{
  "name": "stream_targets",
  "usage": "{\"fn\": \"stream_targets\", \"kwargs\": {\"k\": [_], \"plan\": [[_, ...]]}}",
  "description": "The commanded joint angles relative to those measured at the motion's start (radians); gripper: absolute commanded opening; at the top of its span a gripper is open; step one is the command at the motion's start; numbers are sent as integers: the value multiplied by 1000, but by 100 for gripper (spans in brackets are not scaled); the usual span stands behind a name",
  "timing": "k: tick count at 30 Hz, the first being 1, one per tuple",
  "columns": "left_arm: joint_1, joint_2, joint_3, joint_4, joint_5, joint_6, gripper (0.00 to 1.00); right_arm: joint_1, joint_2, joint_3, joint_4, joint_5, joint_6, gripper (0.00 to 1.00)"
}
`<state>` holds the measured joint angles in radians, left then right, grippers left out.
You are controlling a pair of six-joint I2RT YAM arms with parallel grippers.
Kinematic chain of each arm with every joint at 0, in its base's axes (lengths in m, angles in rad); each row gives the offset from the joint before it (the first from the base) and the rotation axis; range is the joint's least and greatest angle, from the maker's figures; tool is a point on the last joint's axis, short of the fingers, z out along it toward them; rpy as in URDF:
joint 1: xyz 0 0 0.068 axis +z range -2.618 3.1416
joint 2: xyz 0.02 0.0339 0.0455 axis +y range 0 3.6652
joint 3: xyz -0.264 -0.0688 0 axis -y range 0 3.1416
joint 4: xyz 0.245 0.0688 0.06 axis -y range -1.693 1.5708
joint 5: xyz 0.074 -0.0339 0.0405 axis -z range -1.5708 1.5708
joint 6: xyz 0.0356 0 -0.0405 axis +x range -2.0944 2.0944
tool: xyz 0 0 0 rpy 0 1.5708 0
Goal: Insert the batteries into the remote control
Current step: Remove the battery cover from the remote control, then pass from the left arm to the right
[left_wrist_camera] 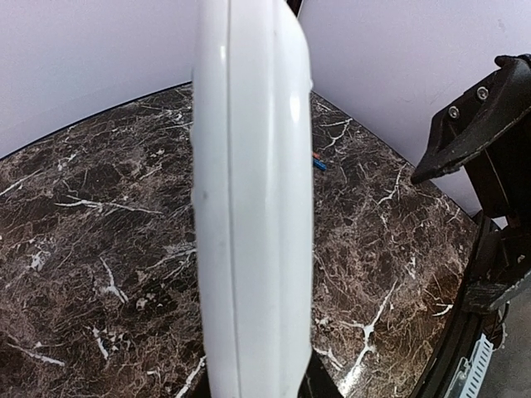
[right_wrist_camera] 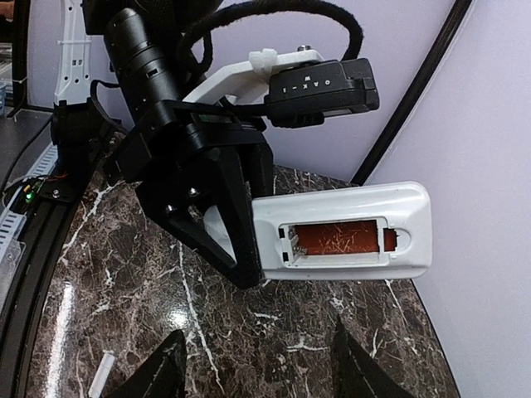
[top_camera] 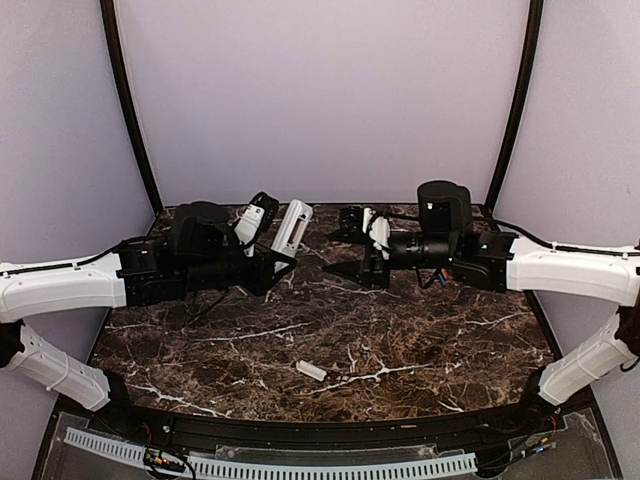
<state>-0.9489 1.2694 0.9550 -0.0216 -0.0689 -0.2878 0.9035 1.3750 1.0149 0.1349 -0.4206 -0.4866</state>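
**Left gripper** [right_wrist_camera: 241, 236]: clenched on 1 end of the slim, white, rectangular plastic remote control [right_wrist_camera: 344, 236]. It holds the remote clear of the table, back side turned toward the opposite arm. The remote's far end projects straight out beyond the fingertips.

**Right gripper** [right_wrist_camera: 259, 333]: released, with its 2 black fingers spread and nothing between them. The remote hangs ahead of it and above, not touching.

**Battery bay:** open. A small, orange-red, cylindrical battery [right_wrist_camera: 338, 238] lies lengthwise inside. I judge 1 of 2 cells loaded. Whether the free slot is unobstructed cannot be told at this angle.

**Blue battery** [left_wrist_camera: 319, 165]: a tiny smooth cylinder lying on the glossy, dark brown, white-veined marble table [left_wrist_camera: 99, 249]. It is far out beyond the left gripper's load and well apart from both grippers. A red speck touching it is too small to identify.

**Small white loose battery cover** [top_camera: 311, 370]: flat on the table, nearer the bases than either gripper.

**Step in hand, by my judgement:** fetch the blue cell.

1. The cell is round and the stone polished, so it is likely to roll. Descend from above with the fingers straddling its sides.
2. Pinch it at mid-length.
3. Present it parallel to the bay and seat the spring end first.
4. Press lightly. The remote's shell is slick and gripped at 1 end only, so a hard push could lever it loose.
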Motion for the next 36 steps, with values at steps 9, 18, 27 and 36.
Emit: {"fn": "stream_targets", "kwargs": {"k": [9,18,27,36], "plan": [[1,-57,-8,13,35,73,0,-41,-65,129,-56,-35,312,77],[0,-87,-48,139,140,79,0,-32,27,211,-62,39,748,74],[1,-94,-78,241,147,25,0,87,125,256,-30,242,967,76],[-2,-70,-83,224,36,7,0,153,191,277,58,364,1088,71]]}}
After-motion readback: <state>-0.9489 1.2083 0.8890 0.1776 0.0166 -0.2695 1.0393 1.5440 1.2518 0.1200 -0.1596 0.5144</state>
